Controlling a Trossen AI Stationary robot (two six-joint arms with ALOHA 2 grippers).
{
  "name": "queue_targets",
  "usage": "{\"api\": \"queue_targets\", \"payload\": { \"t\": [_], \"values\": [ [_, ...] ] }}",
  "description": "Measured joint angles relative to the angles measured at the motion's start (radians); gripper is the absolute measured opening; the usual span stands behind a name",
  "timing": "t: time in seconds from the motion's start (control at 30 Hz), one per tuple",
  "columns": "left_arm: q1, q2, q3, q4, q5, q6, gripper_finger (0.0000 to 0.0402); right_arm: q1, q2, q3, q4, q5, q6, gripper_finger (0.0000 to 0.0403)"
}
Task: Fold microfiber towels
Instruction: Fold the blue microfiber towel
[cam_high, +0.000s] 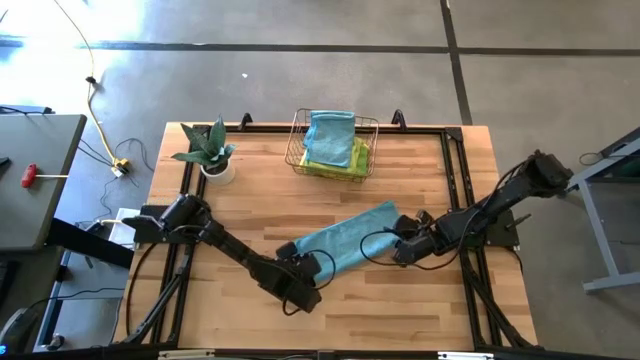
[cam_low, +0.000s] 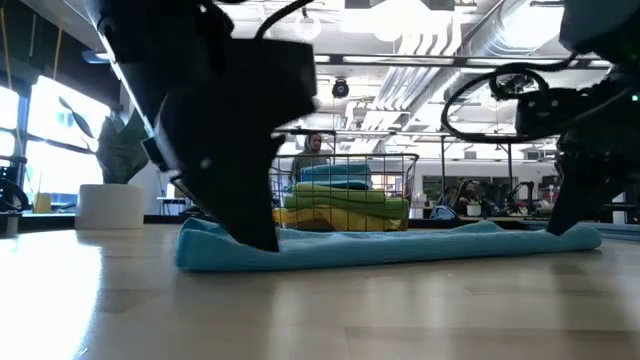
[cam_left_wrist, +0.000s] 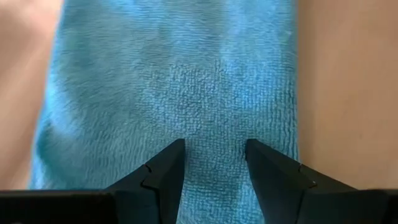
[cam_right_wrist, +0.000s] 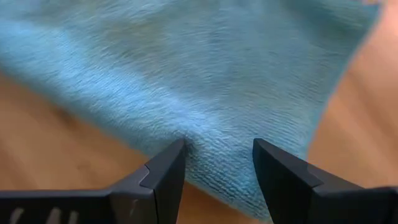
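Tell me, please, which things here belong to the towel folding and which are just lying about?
Job: teal towel on the table, left gripper and right gripper at its ends; towels stacked in the basket.
Lying about: potted plant, red-handled tool, yellow cable.

A teal blue microfiber towel (cam_right_wrist: 205, 74) lies folded lengthwise into a strip on the wooden table (cam_right_wrist: 56, 149). The right end effector (cam_right_wrist: 217, 165) sits low at the towel's near edge, its two dark fingers (cam_right_wrist: 163, 180) apart with cloth between the tips.

Two dark jointed arms (cam_high: 235, 255), black looping cables (matte wedge-shaped fingers (cam_left_wrist: 163, 177)).
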Motion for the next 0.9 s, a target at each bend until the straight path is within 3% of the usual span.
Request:
{"api": "queue_targets", "payload": {
  "t": [0.17, 0.3, 0.4, 0.5, 0.6, 0.7, 0.8, 0.9],
  "values": [
    [-0.020, 0.014, 0.000, 0.187, 0.073, -0.055, 0.0161, -0.014, 0.000, -0.030, -0.001, 0.129, -0.066, 0.0181],
    [-0.034, 0.015, 0.000, 0.401, 0.089, -0.063, 0.0161, -0.043, 0.000, -0.031, 0.001, 0.251, -0.227, 0.0181],
    [-0.040, 0.015, 0.000, 0.557, 0.080, 0.006, 0.0161, -0.060, -0.001, -0.029, 0.013, 0.383, -0.351, 0.0181],
    [-0.040, 0.013, 0.002, 0.668, 0.086, 0.159, 0.0161, -0.069, -0.005, -0.002, 0.011, 0.420, -0.386, 0.0181],
    [-0.040, 0.007, 0.002, 0.640, 0.127, 0.368, 0.0161, -0.047, -0.015, 0.036, 0.073, 0.312, -0.389, 0.0181],
    [-0.047, -0.012, 0.002, 0.538, 0.218, 0.534, 0.0161, 0.019, -0.005, 0.039, 0.263, 0.169, -0.474, 0.0181],
    [-0.063, -0.030, 0.001, 0.377, 0.299, 0.570, 0.0161, 0.105, 0.036, 0.040, 0.510, 0.127, -0.582, 0.0181],
    [-0.089, -0.053, 0.001, 0.212, 0.296, 0.526, 0.0161, 0.176, 0.115, 0.041, 0.762, 0.137, -0.714, 0.0181]
  ]
}}
